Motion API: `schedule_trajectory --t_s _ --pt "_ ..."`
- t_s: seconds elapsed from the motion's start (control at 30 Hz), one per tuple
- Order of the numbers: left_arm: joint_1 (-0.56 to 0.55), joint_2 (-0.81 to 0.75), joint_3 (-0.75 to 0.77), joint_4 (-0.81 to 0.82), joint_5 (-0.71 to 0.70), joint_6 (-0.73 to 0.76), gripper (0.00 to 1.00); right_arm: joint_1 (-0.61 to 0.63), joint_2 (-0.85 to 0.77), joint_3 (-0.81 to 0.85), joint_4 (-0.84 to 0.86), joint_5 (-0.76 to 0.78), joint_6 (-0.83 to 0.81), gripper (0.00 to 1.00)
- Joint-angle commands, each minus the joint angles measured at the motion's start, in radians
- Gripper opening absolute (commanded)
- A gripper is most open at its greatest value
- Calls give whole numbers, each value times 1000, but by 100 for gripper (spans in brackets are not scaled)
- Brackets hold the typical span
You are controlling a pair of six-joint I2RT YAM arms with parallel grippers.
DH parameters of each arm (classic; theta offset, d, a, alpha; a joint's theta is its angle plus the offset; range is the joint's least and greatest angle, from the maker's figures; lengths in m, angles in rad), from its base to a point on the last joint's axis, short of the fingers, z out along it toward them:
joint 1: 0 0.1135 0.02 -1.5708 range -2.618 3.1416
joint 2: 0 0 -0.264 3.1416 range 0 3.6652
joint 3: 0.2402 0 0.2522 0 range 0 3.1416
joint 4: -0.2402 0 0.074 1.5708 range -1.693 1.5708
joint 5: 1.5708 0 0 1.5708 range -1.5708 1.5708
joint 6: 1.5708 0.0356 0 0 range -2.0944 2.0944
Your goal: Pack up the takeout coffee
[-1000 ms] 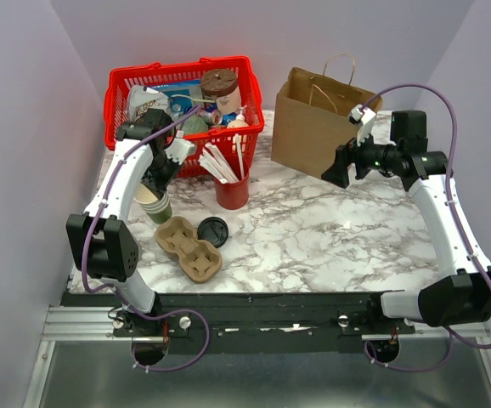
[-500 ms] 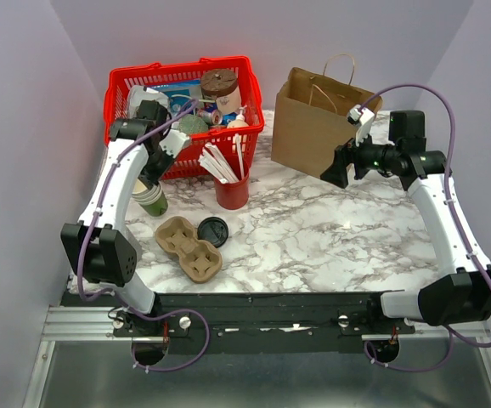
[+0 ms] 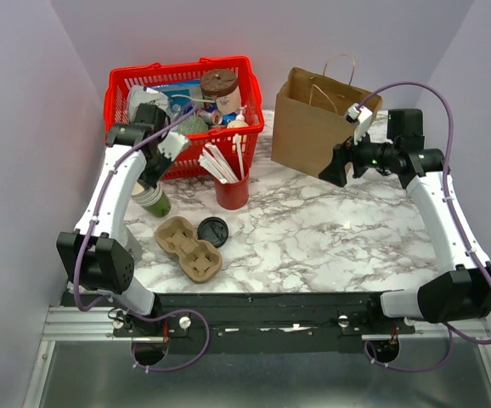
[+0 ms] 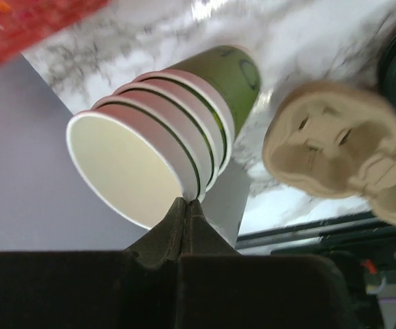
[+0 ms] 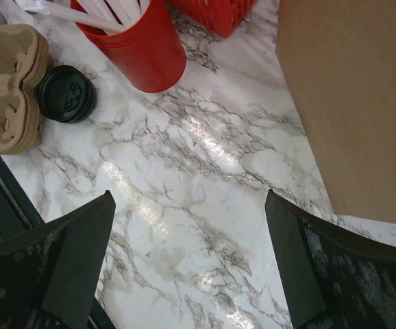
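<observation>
No lidded green takeout coffee shows in any view. A lidless stack of green-and-cream cups leans at the table's left, also in the left wrist view. My left gripper is shut, its fingertips pinching the rim of the stack's top cup. A loose black lid lies on the marble; it also shows in the right wrist view. My right gripper is open and empty above the marble, beside the brown paper bag.
A red basket full of items stands at the back left. A red cup of white sticks stands in front of it. A brown pulp cup carrier lies near the front left. The bag's wall is close behind the right gripper.
My left arm has swung left and back toward the basket, and the cup stack has shifted and tilted slightly with it. The right arm has hardly moved.
</observation>
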Motion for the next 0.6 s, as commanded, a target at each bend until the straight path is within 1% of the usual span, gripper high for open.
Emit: schedule_trajectory --t_s 0.0,0.1,0.2,0.27,0.33,0.37,0.43,0.47,0.57 --pt "0 -39 -122 26 -177 63 0 7 -1 26 16 -21 -1 100" --pt "-5 -22 -69 -8 -165 35 0 7 -8 15 16 -22 -3 100" --pt "-17 -30 -91 15 -208 55 0 7 -8 6 21 -30 3 100" --pt "-12 -41 -84 12 -188 60 0 7 -6 11 21 -30 3 100" --pt "-6 -62 -113 45 -196 69 0 9 -5 17 22 -29 2 100" --pt "-11 -57 -113 11 -193 72 0 10 -5 17 21 -29 0 100" --pt "-14 -19 -39 -51 -167 22 0 10 -3 20 21 -27 -1 100" --pt "-14 -15 -21 -86 -168 20 0 10 -3 18 21 -27 -3 100" --pt "-15 -10 36 -102 -174 17 0 10 -3 12 22 -33 -6 100"
